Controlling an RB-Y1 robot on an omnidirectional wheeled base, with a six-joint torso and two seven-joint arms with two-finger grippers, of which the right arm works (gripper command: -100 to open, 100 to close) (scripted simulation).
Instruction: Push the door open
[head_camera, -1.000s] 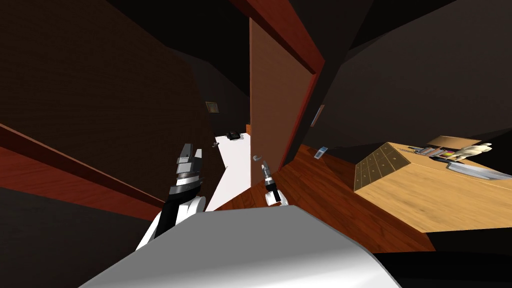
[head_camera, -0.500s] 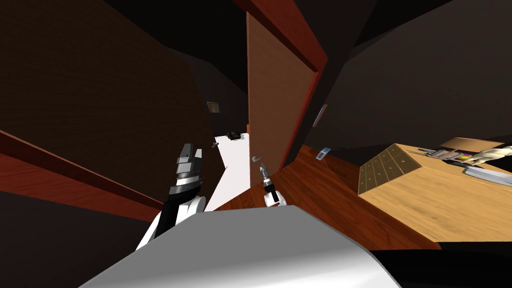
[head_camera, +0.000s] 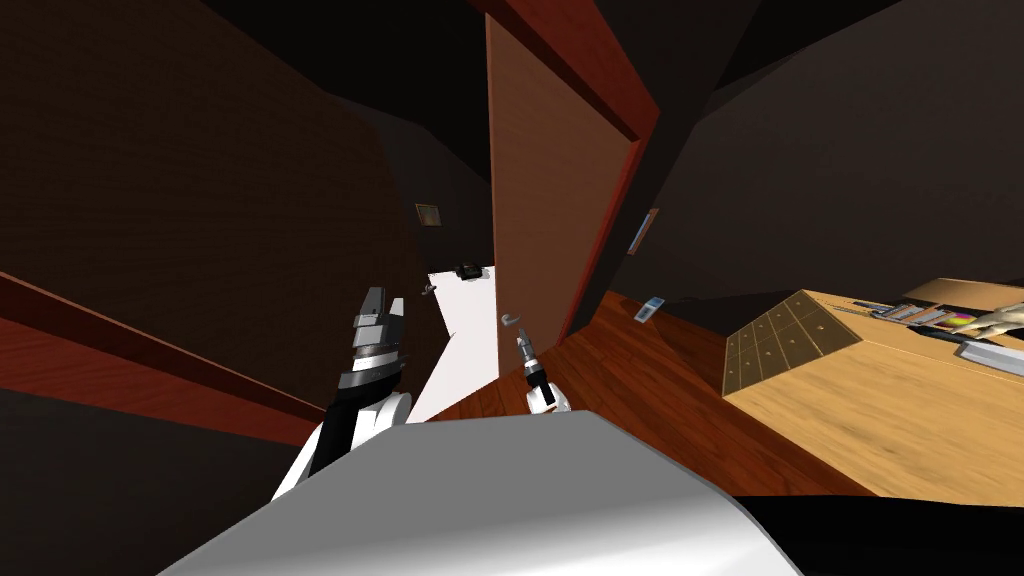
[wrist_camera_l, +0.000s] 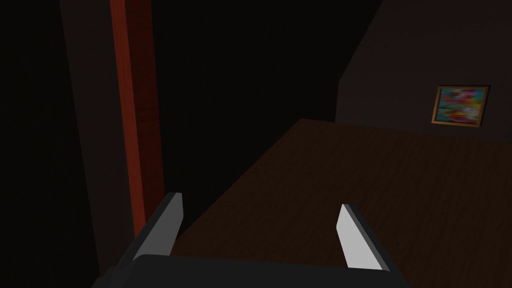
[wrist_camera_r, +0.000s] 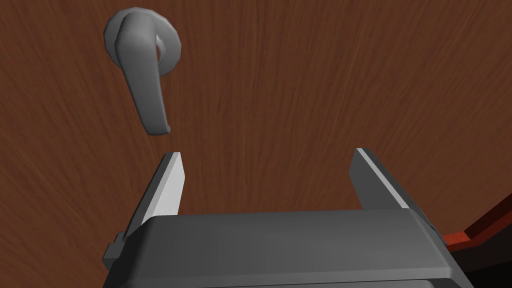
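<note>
Door (head_camera: 545, 200), 1 brown wooden leaf, stands ajar ahead in the head view, with 1 grey lever handle (head_camera: 512, 320) low on it. The right pincer (head_camera: 521, 343) sits just beneath the handle, the left pincer (head_camera: 380, 296) well apart from both, and 1 light wooden worktop (head_camera: 880, 420) stands off to the right. Left wrist view: its 2 fingers are spread. Right wrist view: its 2 fingers are spread and point at the door's face, with the handle's tip just beyond 1 of them.
</note>
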